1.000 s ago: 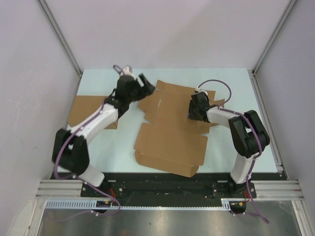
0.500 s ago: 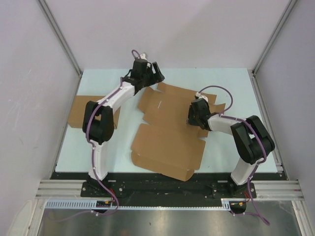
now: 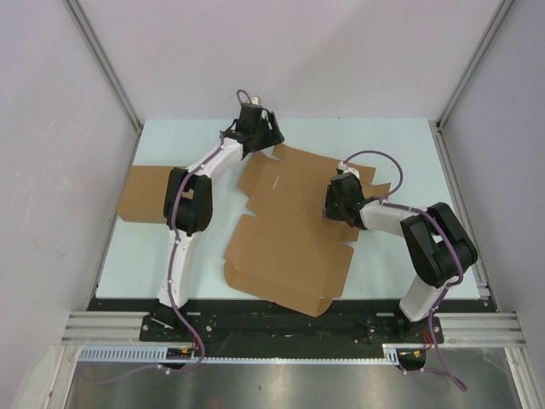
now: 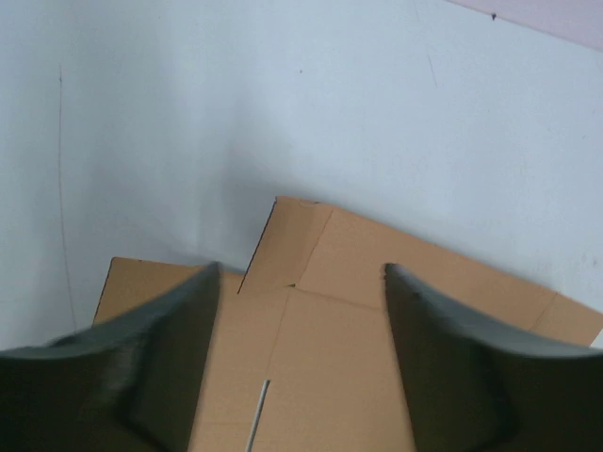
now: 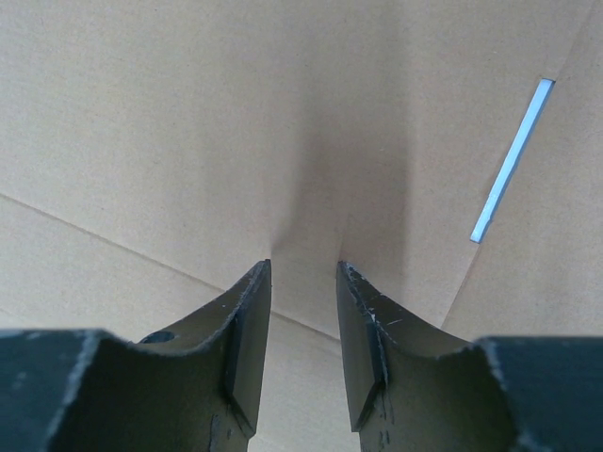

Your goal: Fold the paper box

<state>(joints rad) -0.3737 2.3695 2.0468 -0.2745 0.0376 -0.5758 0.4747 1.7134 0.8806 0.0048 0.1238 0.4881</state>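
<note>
The paper box (image 3: 289,226) is a brown die-cut sheet lying mid-table, its near panel bent up along a crease. In the left wrist view its far corner flap (image 4: 311,311) and a slit (image 4: 256,414) show. My left gripper (image 3: 264,129) hovers over that far-left corner, open wide (image 4: 301,271) with nothing between the fingers. My right gripper (image 3: 335,201) bears down on the sheet's right part. Its fingertips (image 5: 303,266) stand a narrow gap apart, open, resting against the bare cardboard (image 5: 188,141) beside a slit (image 5: 511,158).
A second brown cardboard piece (image 3: 143,192) lies at the table's left edge, partly behind the left arm (image 3: 189,203). Grey walls and metal rails (image 3: 102,60) enclose the pale table (image 3: 383,136).
My left arm came down towards the far edge of the sheet, its jaws narrowing a little. The sheet slid slightly towards the near left. The right gripper barely moved.
</note>
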